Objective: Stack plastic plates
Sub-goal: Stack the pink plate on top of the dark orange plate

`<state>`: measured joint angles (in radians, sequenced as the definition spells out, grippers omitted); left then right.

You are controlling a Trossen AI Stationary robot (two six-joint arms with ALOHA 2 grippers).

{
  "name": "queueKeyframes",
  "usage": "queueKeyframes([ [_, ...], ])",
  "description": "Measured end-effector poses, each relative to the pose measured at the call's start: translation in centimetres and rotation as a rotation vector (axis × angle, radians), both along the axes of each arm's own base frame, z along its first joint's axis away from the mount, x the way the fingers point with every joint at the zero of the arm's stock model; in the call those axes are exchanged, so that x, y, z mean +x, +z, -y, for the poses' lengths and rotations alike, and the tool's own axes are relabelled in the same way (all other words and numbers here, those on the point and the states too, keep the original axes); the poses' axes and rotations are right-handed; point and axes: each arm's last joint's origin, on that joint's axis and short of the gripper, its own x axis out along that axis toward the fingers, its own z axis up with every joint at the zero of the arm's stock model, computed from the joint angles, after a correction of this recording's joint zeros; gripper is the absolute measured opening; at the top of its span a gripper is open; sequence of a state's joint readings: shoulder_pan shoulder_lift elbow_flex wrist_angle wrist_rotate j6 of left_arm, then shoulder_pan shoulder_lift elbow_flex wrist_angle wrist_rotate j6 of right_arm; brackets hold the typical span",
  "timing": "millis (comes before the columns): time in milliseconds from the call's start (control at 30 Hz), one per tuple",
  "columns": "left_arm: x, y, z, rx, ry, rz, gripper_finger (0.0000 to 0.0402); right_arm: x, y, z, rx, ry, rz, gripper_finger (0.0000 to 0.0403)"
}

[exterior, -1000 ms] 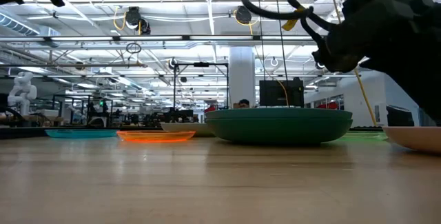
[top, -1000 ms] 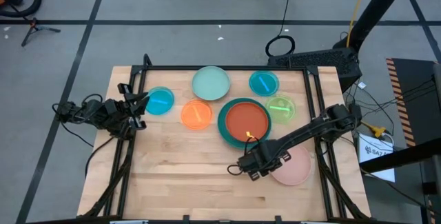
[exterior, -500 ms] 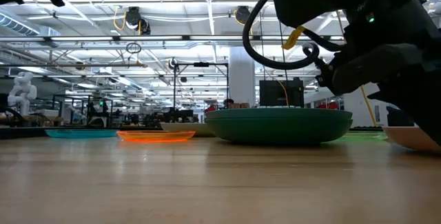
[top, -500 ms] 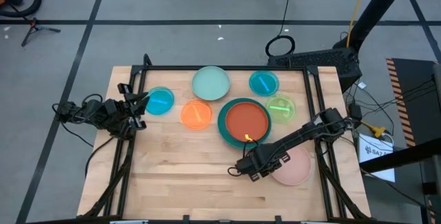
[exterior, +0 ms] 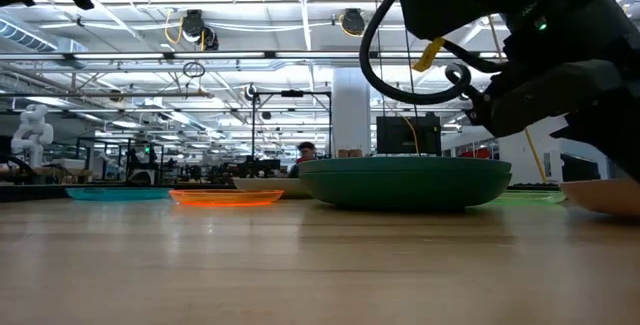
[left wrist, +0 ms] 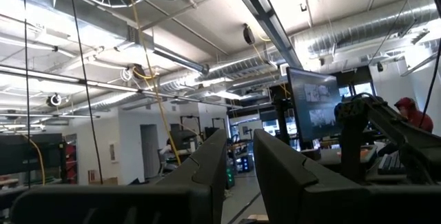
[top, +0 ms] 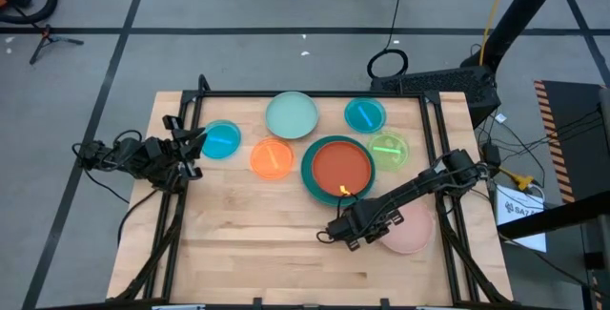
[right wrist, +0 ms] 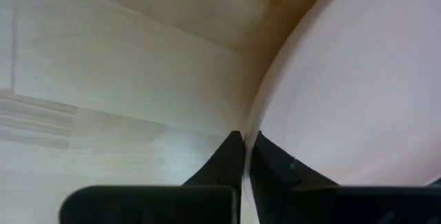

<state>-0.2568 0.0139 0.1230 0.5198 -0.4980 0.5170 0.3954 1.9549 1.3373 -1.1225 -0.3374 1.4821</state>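
Observation:
The pink plate [top: 412, 232] lies on the table at the near right, and my right gripper [top: 367, 233] is shut on its left edge. A red-orange plate [top: 339, 166] sits inside the dark green plate [top: 309, 169] at mid-table. Behind them lie a pale mint plate [top: 291, 115], two blue plates [top: 222, 140] [top: 364, 114], an orange plate [top: 272, 158] and a lime plate [top: 389, 149]. My left gripper [top: 195, 144] waits open at the table's left edge, beside the left blue plate, with nothing between its fingers [left wrist: 207, 165]. My right gripper pinches the pink plate's rim [right wrist: 249, 124] at the plate's left edge. One finger [right wrist: 226, 156] is on the outer side of the rim and the other [right wrist: 275, 163] over the plate's inner side. The fingers come from above, pointing down. The plate rests on the table.
The black frame rails [top: 315, 94] run along the table's far edge and down both sides. Bare wood [top: 257, 238] spreads across the near left and middle of the table. In the low view the dark green plate [exterior: 405, 183] stands highest among the plates.
My right arm has sunk lower toward the table at the pink plate's left edge. The pink plate has shifted slightly to the right; the other plates lie where they were.

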Motion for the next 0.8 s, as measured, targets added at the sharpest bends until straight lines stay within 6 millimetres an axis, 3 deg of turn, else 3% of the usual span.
queueKeyframes([
  [167, 0.0, 0.0, 0.0, 0.0, 0.0, 0.0, 0.0081, -0.3, 0.7, 0.1, 0.011, 0.003, 0.001, 0.0016],
  [567, 0.0, 0.0, 0.0, 0.0, 0.0, 0.0, 0.0081, -2.8, 5.1, 1.2, -0.026, 0.002, -0.045, 0.0006],
  [800, 0.0, 0.0, 0.0, 0.0, 0.0, 0.0, 0.0081, -3.5, 6.9, 1.7, -0.047, 0.011, 0.022, 0.0006],
])
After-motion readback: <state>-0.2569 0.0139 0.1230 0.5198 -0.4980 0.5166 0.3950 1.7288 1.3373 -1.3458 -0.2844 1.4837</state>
